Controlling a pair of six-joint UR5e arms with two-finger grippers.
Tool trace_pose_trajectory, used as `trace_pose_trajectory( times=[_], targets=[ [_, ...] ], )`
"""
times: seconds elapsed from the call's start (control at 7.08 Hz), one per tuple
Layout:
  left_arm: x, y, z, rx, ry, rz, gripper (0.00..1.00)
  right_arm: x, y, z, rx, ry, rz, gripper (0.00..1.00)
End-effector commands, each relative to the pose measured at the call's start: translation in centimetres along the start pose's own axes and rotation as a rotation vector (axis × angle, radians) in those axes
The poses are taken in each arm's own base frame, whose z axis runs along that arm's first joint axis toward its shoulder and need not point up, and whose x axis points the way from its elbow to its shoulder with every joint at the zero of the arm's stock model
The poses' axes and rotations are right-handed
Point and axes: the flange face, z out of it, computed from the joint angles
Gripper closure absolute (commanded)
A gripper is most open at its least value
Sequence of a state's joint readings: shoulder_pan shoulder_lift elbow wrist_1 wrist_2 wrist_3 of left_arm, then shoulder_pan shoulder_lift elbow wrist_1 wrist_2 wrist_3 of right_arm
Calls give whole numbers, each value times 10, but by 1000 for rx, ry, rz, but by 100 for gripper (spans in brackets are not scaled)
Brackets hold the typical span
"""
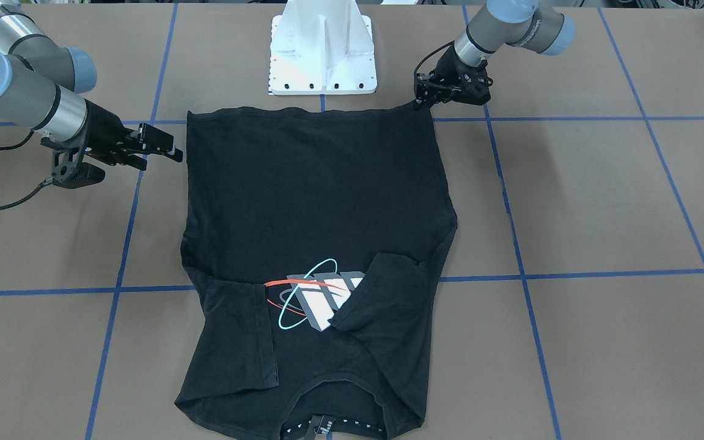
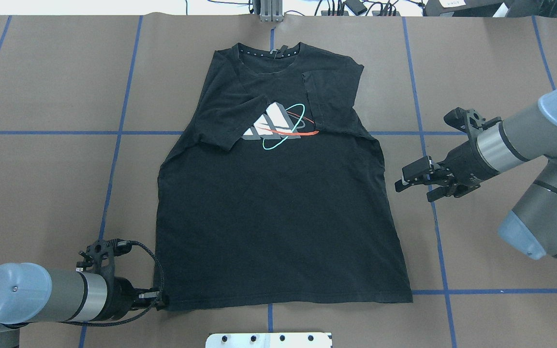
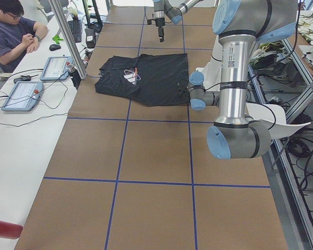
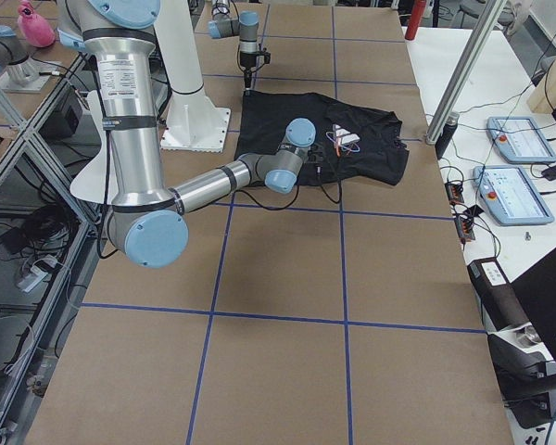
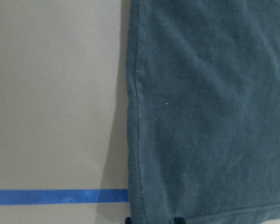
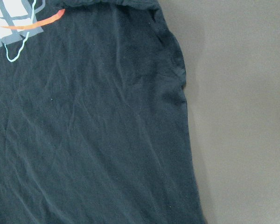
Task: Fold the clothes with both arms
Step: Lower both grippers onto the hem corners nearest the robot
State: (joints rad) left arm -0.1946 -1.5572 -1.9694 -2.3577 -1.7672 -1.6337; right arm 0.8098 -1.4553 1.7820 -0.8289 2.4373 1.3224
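The black T-shirt [image 2: 278, 217] lies flat and front up on the brown table, collar at the far side. Both short sleeves are folded inward and partly cover the white-grey logo [image 2: 278, 128] with its red and teal rings. My left gripper [image 2: 162, 300] is low at the near-left hem corner. In the front-facing view [image 1: 420, 101] that corner peaks up into it. In the left wrist view its fingertips [image 5: 177, 219] stand close together across the hem. My right gripper [image 2: 411, 187] is open and empty, beside the shirt's right edge at mid-length and apart from the cloth.
The white pedestal base [image 1: 322, 55] stands just behind the shirt's hem. Blue tape lines [image 2: 114, 159] cross the brown table [image 2: 41, 193]. An operator [image 3: 13, 31] sits at a side bench with tablets beyond the collar end.
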Motion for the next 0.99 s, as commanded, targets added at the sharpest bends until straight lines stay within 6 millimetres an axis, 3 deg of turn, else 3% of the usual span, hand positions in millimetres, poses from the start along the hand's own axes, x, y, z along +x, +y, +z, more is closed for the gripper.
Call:
trace_pose_trajectory(
  times=[0.0, 0.14, 0.42, 0.71, 0.85],
  targets=[
    [1, 1, -2, -2, 4, -1, 100, 0, 3, 4, -6, 4, 0, 0],
    [1, 1, -2, -1, 3, -1, 100, -2, 14, 17, -25, 11, -7, 0],
    [0, 0, -3, 3, 2, -1, 100, -31, 54, 35, -97, -11, -13, 0],
    [9, 2, -14, 6, 29, 2, 100, -24, 89, 72, -163, 28, -6, 0],
    [9, 2, -13, 6, 28, 4, 100, -7, 106, 88, -197, 65, 4, 0]
  ],
)
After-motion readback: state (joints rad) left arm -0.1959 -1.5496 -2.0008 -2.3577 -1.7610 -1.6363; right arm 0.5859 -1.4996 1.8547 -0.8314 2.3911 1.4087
